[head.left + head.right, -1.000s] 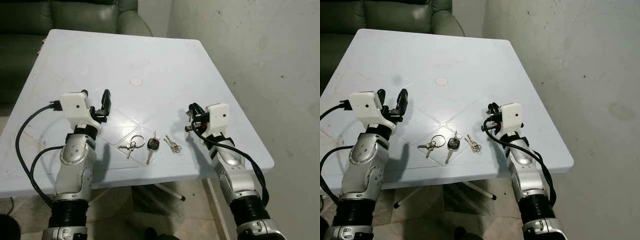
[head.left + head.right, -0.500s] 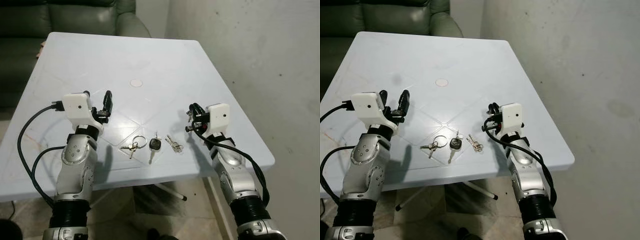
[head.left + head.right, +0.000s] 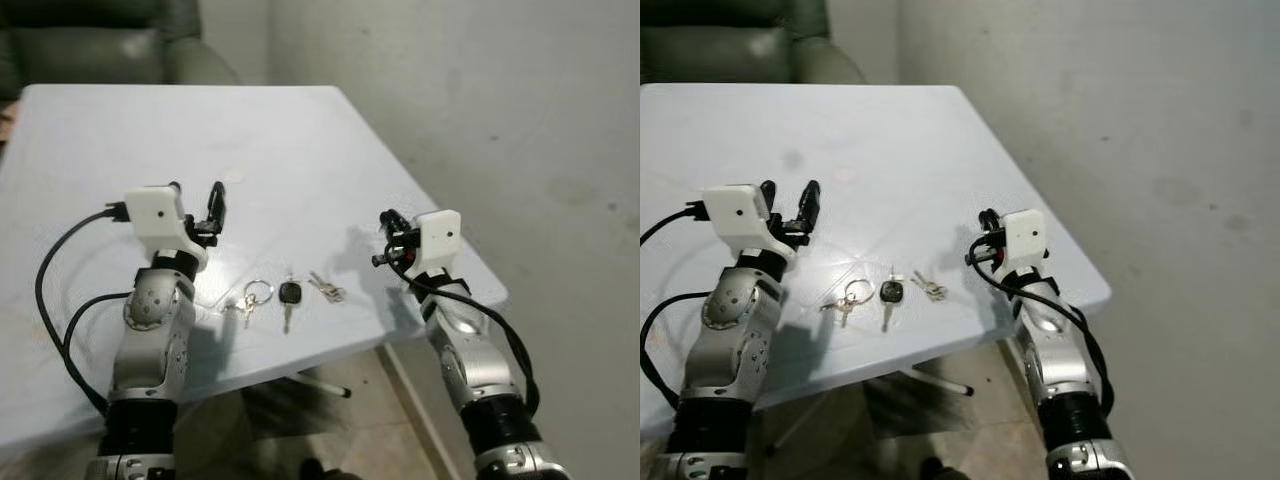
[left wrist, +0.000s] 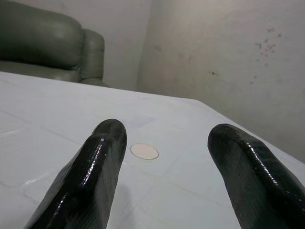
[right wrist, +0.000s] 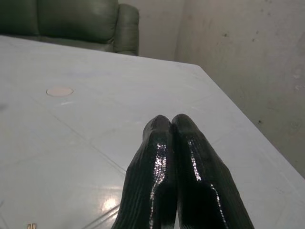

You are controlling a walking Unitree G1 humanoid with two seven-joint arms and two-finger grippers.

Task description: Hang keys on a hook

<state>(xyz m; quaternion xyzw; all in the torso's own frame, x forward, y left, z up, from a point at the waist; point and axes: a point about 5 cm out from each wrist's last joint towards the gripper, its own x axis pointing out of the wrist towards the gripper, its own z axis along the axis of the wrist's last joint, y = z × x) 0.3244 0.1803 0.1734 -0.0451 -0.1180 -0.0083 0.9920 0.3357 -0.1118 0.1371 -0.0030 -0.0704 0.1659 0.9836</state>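
Keys (image 3: 285, 296) are lying ungrasped between spread left gripper (image 3: 196, 205) and clenched right gripper (image 3: 386, 236) (approach from above advised).

white table (image 3: 300, 150) with a round centre cap (image 4: 144, 151); green sofa (image 5: 66, 21) behind it; grey stained wall (image 3: 520, 110) alongside.

The head camera has swung along with both arms, so the rest of the scene sits shifted; keys (image 3: 286, 294) and surface hold their relative places.
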